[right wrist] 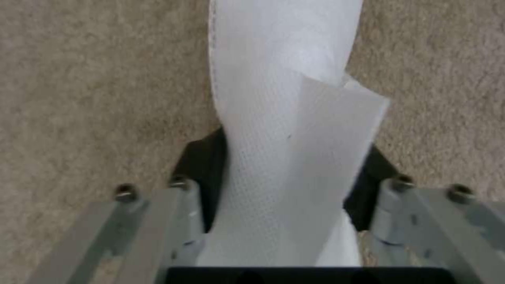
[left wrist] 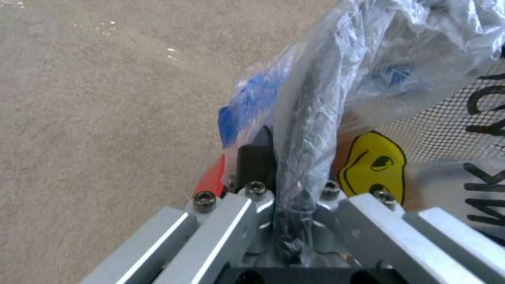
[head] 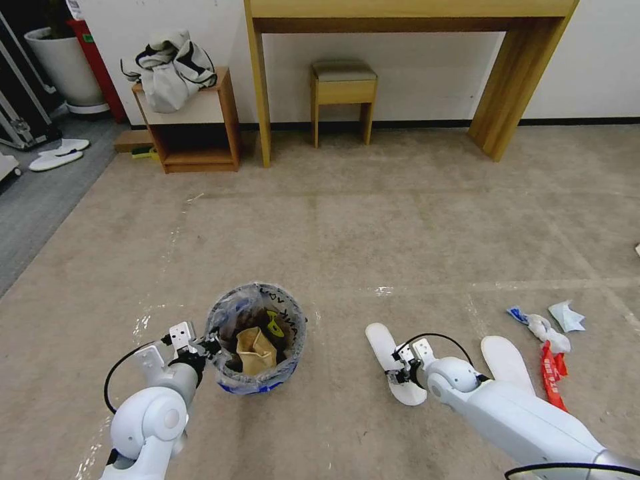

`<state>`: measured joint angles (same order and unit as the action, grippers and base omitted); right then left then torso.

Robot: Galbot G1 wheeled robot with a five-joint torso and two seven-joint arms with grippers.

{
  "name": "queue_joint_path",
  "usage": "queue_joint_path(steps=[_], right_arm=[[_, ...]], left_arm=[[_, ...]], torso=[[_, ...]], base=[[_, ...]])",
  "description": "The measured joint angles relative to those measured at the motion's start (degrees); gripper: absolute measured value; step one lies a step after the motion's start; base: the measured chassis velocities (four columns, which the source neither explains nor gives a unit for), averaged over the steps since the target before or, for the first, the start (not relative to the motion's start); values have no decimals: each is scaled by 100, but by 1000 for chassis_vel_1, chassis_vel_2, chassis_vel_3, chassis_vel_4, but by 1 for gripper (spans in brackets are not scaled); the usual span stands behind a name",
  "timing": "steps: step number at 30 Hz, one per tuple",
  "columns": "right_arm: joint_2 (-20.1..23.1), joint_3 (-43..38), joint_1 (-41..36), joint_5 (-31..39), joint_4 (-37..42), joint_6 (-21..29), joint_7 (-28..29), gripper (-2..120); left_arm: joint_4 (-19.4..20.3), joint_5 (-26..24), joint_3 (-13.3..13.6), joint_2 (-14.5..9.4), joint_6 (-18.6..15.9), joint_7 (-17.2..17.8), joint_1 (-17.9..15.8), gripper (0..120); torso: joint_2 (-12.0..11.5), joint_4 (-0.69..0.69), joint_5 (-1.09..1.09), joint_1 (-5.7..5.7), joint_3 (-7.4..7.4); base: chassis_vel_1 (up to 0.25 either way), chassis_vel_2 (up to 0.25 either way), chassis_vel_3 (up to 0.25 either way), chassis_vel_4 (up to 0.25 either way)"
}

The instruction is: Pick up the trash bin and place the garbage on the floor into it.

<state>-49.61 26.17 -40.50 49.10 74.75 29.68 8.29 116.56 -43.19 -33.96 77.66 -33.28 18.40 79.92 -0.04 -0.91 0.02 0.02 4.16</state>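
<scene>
My right pincer (head: 399, 365) is closing on the near white flat fabric slipper (head: 393, 363), whose woven, papery sole bunches between my black pads (right wrist: 202, 173) in the right wrist view. The slipper's long axis runs away from me, toe forward, and it still lies low against the beige carpet (head: 413, 220). My left pincer (head: 203, 347) is clenched on the rim of the small round trash bin (head: 257, 340), pinching the crinkled clear plastic liner (left wrist: 315, 118) over the edge; blue and red show through the film, with a yellow mark and black writing just beside my fingers.

The relation that matters, as I judge it: the bin's open mouth lies to the left of the slipper, near but apart, so my right arm must carry across and drop it in. A crumpled brown paper bag (head: 255, 351) already sits inside.

Farther right lies the second white slipper (head: 507, 363), then a red wrapper (head: 551, 373) and crumpled white-and-blue papers (head: 547, 323), all soft, light scraps nearer my right arm.
</scene>
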Motion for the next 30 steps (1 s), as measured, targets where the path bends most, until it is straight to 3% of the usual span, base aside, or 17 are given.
queue_joint_path(steps=[7, 12, 20, 23, 27, 30], right_arm=[[278, -375, -193, 246, 483, 7, 133, 14], [557, -708, -369, 359, 776, 9, 197, 3], [1520, -1348, -357, 813, 1482, -218, 451, 2], [1662, -1485, -349, 866, 1606, -298, 471, 2], [1893, -2180, -632, 981, 1993, -410, 528, 2], [2207, -3280, -1294, 985, 2585, -590, 554, 2]], left_arm=[[24, 2, 98, -40, 0, -1, -24, 1], [-9, -23, 150, -125, -5, -1, -77, 1], [-182, -142, 332, -316, -13, -56, -293, 1], [-233, -161, 404, -363, -21, -56, -344, 1], [-355, -230, 574, -445, -62, -36, -541, 1], [-476, -383, 737, -538, -119, 30, -848, 1]], torso=[[0, 1, 0, 0, -1], [0, 0, 2, 0, -1], [0, 0, 0, 0, -2], [0, 1, -1, 0, -2], [0, 2, 1, 0, -1], [0, -1, 2, 0, -2]], base=[[0, 0, 0, 0], [0, 0, 0, 0], [0, 0, 0, 0], [0, 0, 0, 0], [0, 0, 0, 0], [0, 0, 0, 0]])
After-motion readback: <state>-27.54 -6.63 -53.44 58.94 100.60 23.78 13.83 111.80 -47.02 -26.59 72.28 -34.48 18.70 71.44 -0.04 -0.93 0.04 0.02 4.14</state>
